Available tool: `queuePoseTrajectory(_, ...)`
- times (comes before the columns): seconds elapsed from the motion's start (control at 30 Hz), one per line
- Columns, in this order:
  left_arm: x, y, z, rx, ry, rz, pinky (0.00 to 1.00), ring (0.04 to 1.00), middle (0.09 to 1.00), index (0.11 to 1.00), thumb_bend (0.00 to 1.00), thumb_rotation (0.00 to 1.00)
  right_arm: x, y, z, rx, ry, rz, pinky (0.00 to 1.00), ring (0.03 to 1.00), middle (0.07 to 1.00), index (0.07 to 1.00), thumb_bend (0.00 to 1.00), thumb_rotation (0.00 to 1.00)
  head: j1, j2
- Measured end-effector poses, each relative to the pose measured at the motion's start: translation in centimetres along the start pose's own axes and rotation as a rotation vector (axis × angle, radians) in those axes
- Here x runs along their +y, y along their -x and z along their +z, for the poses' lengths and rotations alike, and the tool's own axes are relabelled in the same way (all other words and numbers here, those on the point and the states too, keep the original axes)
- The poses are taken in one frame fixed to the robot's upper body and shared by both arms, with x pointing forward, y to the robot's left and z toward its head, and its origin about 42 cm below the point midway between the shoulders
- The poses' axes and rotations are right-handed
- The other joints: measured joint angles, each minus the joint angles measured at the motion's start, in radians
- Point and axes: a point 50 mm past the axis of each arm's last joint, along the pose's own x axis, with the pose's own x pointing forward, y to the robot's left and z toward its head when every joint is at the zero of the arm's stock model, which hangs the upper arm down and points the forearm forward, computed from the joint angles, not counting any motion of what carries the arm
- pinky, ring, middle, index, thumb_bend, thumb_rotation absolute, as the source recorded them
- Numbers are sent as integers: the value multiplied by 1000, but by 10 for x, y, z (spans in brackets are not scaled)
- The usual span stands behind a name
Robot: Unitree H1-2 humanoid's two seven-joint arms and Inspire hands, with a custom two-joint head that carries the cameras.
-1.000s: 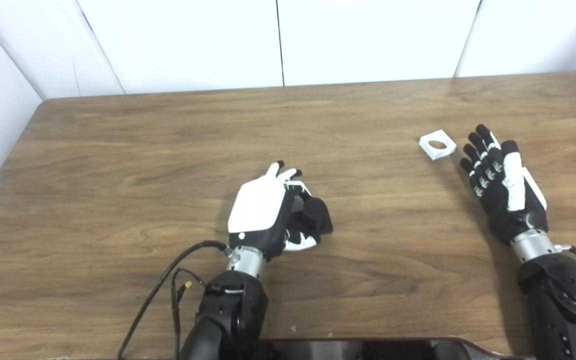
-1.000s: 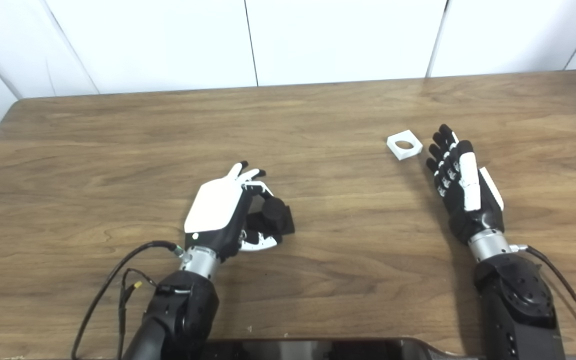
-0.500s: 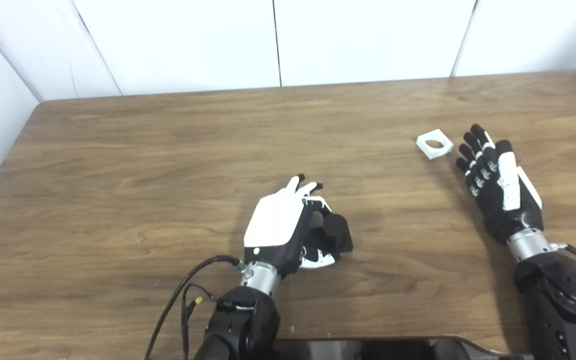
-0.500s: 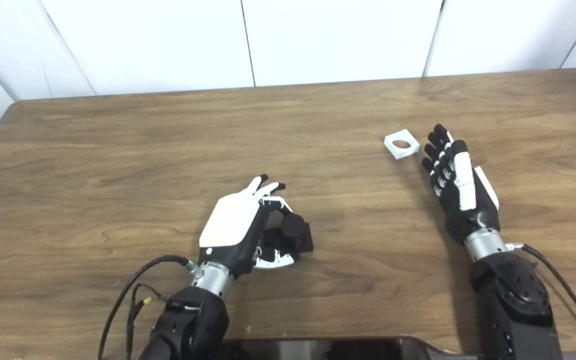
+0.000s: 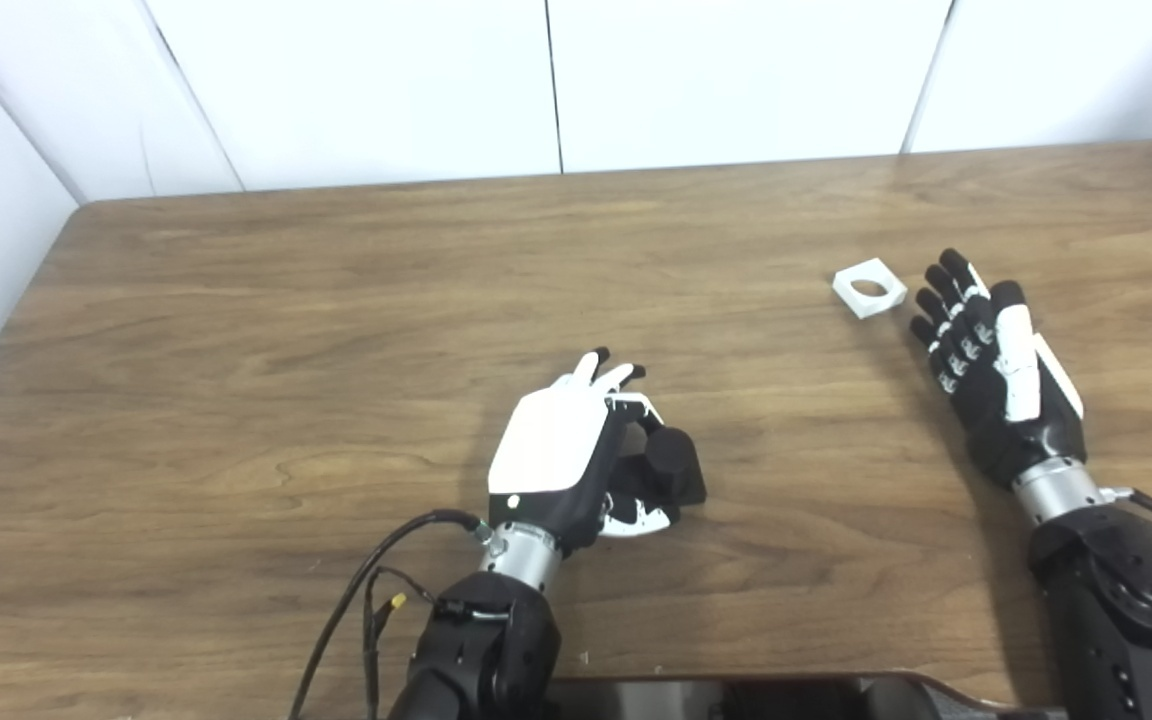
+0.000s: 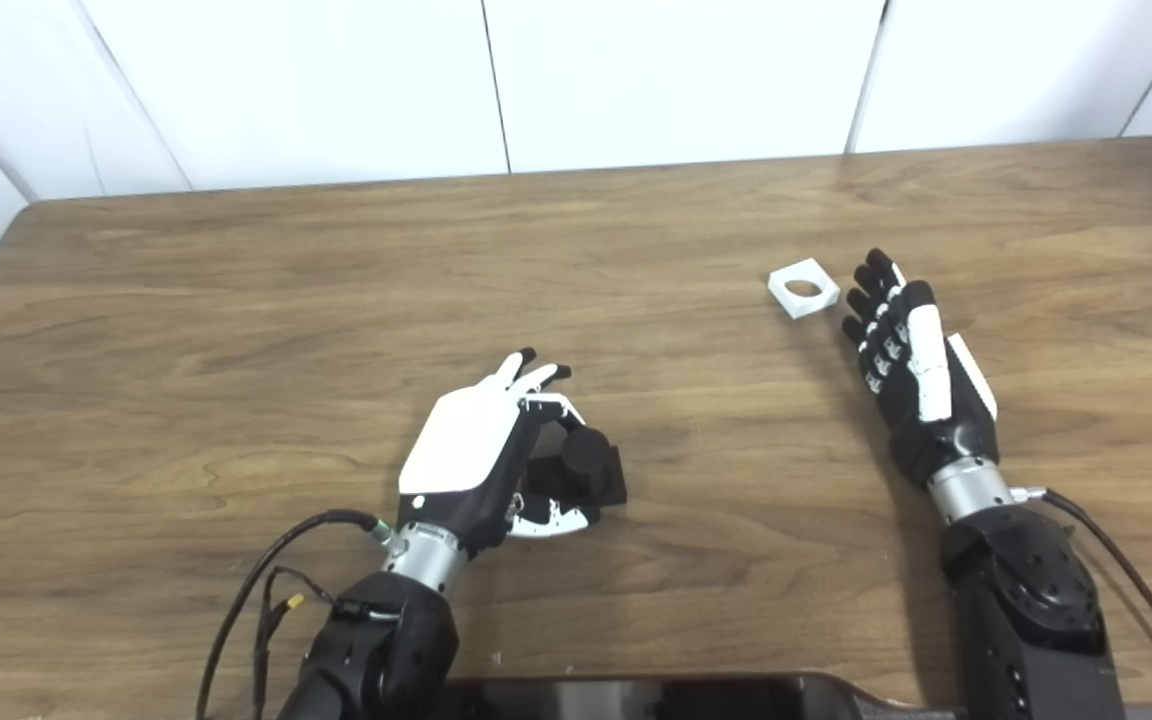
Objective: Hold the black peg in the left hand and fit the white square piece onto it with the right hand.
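- The white square piece (image 5: 869,288) lies flat on the table (image 5: 236,330) at the frame's right, just up-left of the right hand (image 5: 991,362)'s fingertips, not touching; that hand is nearest, fingers straight and holding nothing.
- The left hand (image 5: 576,455), lower centre, is curled on the black peg (image 5: 671,462).
- Compared with half a second ago, nothing has visibly moved.

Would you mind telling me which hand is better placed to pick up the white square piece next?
The right hand: it is open, right beside the white square piece, while the left hand is busy around the black peg.
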Motion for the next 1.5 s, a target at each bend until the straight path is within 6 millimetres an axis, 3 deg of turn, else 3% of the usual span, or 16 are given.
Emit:
queuePoseTrajectory(0.2, 0, 0, 0, 0, 0, -2, 936, 1000, 910, 490, 519, 64, -2, -1, 2, 6, -1, 3, 1000, 1000, 1000, 1000, 562, 923, 0, -2)
queuePoseTrajectory(0.4, 0, -1, 1, 2, -1, -6, 929, 1000, 911, 491, 518, 65, -4, -4, 5, 9, 7, 6, 1000, 1000, 1000, 1000, 626, 740, -3, -3)
queuePoseTrajectory(0.57, 0, -1, 1, 6, -1, -3, 925, 1000, 914, 491, 517, 67, -6, -8, 9, 17, 71, -1, 1000, 1000, 1000, 1000, 599, 713, -5, -3)
queuePoseTrajectory(0.77, 0, -2, 0, 10, 2, -3, 918, 999, 912, 492, 517, 68, -8, -16, 16, 32, 134, -18, 1000, 1000, 1000, 977, 639, 665, -8, -6)
queuePoseTrajectory(0.97, -1, -2, -1, 11, 3, 2, 920, 1000, 915, 492, 518, 67, -14, -31, 34, 13, 196, -7, 1000, 1000, 989, 963, 655, 624, -11, -9)
queuePoseTrajectory(1.07, -1, -2, -1, 11, 4, 2, 920, 1000, 914, 492, 518, 66, -17, -37, 41, 11, 248, 1, 1000, 1000, 981, 957, 674, 625, -11, -9)
queuePoseTrajectory(1.27, -1, -2, -1, 11, 3, 5, 919, 1000, 913, 492, 518, 67, -20, -41, 44, 32, 354, 1, 970, 960, 936, 854, 734, 482, -14, -15)
queuePoseTrajectory(1.5, -2, -2, -1, 8, 3, 7, 924, 1000, 914, 492, 517, 68, -28, -53, 52, 59, 633, -3, 911, 919, 900, 816, 817, 416, -17, -25)
